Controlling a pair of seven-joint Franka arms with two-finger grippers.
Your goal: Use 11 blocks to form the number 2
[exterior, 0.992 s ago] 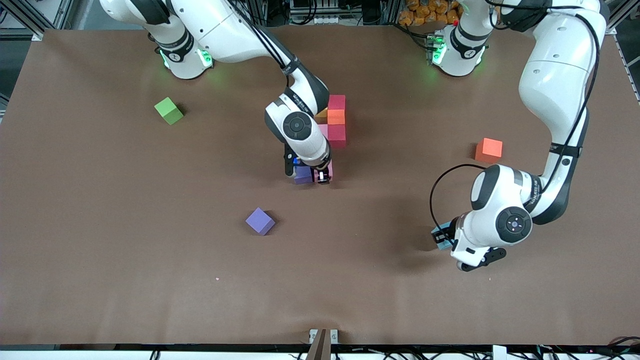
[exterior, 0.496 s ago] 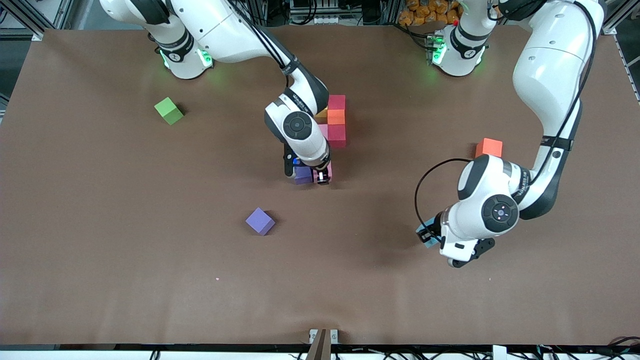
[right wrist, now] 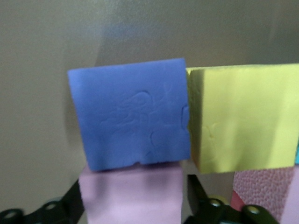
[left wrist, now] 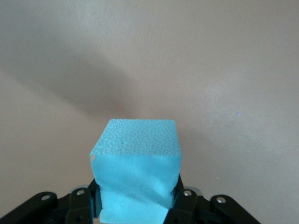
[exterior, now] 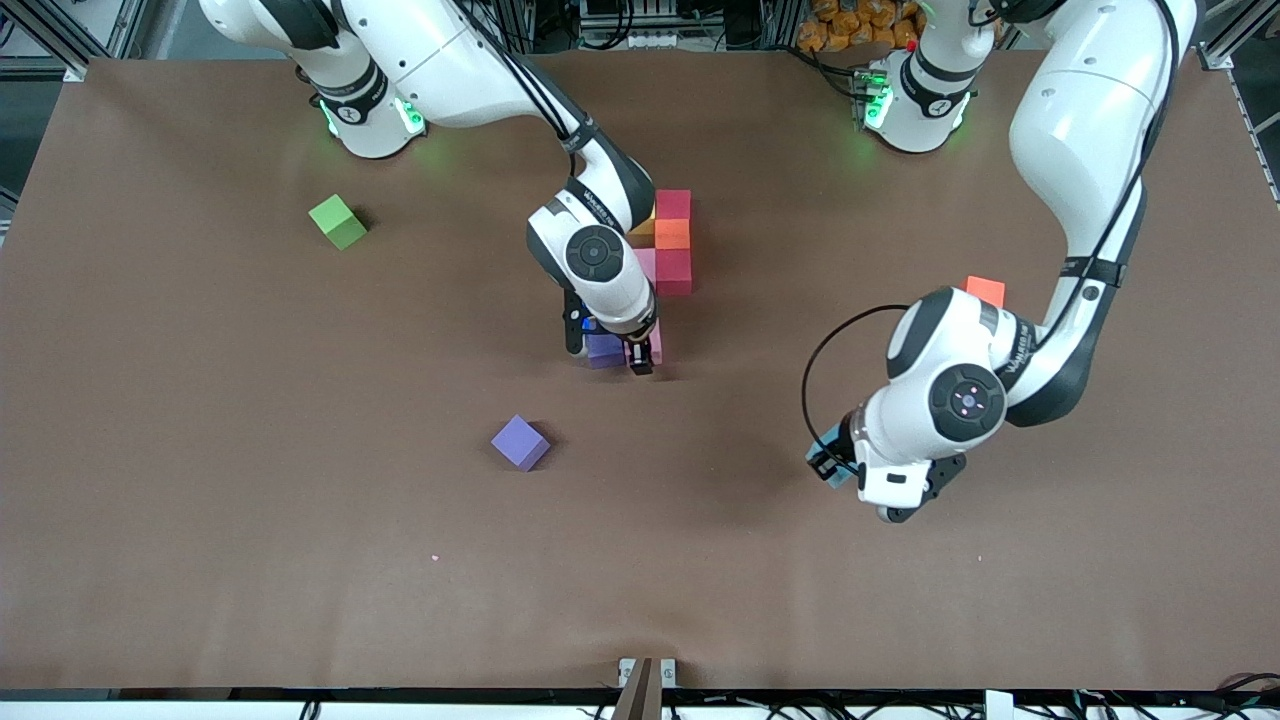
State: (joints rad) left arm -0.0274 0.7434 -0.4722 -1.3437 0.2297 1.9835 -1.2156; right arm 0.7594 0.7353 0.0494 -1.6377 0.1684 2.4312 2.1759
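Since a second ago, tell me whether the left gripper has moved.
Yes. The left gripper, holding the light blue block, has moved toward the loose purple cube.

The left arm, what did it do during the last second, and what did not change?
The left end effector, shut on the light blue cube, carried it toward the cluster of cubes at mid-table. The right end effector stayed low at the cluster. The loose purple cube and green cube did not move.
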